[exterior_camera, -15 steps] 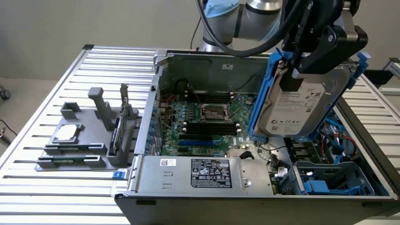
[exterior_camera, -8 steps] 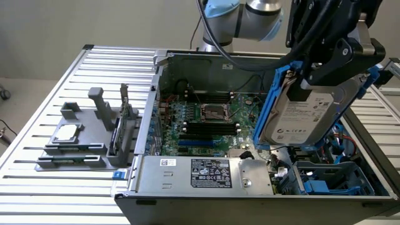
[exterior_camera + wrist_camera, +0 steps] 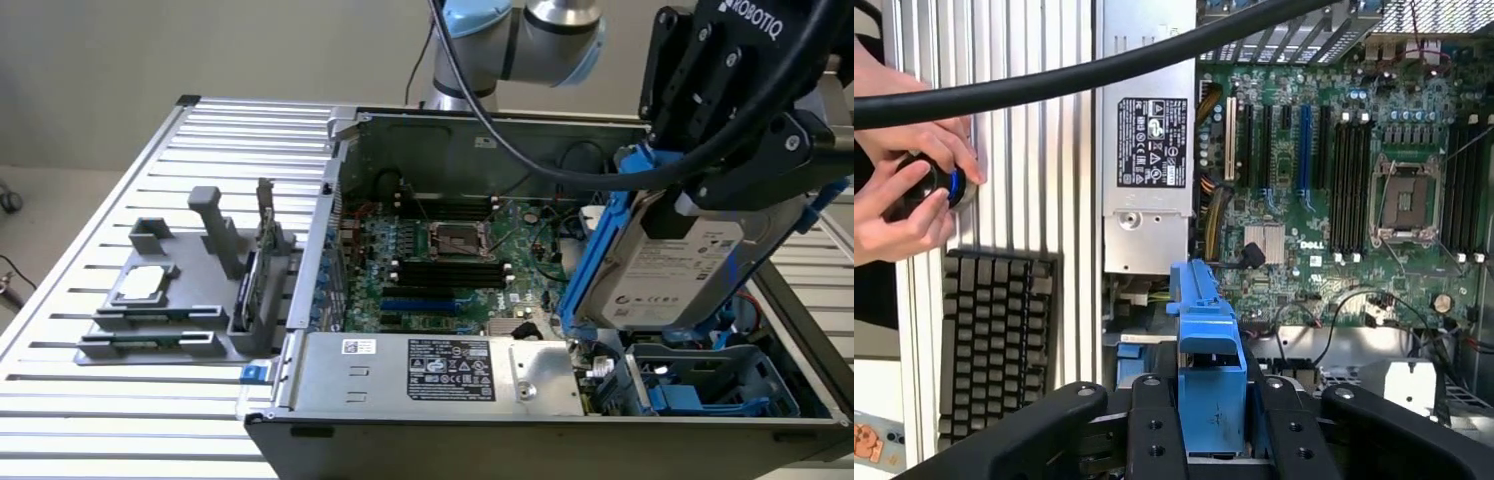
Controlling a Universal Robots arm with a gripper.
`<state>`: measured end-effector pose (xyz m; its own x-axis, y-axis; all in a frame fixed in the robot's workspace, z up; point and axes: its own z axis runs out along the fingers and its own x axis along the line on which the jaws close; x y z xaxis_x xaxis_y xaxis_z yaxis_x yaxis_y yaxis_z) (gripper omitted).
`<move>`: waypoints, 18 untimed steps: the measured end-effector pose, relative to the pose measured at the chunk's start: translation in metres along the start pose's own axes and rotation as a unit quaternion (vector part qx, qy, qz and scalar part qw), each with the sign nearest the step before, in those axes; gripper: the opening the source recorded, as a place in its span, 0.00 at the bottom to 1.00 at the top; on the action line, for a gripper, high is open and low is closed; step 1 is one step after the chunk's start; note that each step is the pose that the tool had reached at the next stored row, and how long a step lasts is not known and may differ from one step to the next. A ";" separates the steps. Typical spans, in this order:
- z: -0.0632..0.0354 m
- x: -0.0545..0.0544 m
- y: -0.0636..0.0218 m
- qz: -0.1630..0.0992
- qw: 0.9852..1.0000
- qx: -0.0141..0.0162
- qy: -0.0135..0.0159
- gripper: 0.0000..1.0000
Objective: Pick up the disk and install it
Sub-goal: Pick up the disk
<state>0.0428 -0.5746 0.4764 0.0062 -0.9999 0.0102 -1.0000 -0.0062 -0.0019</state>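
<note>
The disk (image 3: 667,272), a silver-grey drive with a white label and blue carrier rails, hangs on edge above the right side of the open computer case (image 3: 400,130). My gripper (image 3: 727,185) is shut on the disk's upper end. In the wrist view the blue rail (image 3: 1208,345) stands between my black fingers (image 3: 1154,435), with the motherboard (image 3: 1354,200) far below. Under the disk lies the drive bay (image 3: 701,385) with blue plastic parts inside.
A grey fixture (image 3: 174,330) on the slatted table holds a small silver chip (image 3: 144,283) and a thin green card (image 3: 267,235). The power supply (image 3: 441,370) fills the case's near side. A person's hands (image 3: 904,195) hold a black knob beside a keyboard (image 3: 994,340).
</note>
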 end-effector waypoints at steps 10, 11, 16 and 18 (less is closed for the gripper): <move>0.0068 0.010 -0.0284 0.000 1.000 -0.001 -0.008 0.32; 0.0074 0.010 -0.0328 0.000 1.000 -0.002 -0.008 0.32; 0.0114 0.010 -0.0555 0.000 1.000 -0.007 -0.010 0.32; 0.0129 0.011 -0.0627 0.000 1.000 -0.010 -0.010 0.32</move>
<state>0.1056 -0.5851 0.4637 0.0060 -0.9999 -0.0098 -0.9998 -0.0061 0.0176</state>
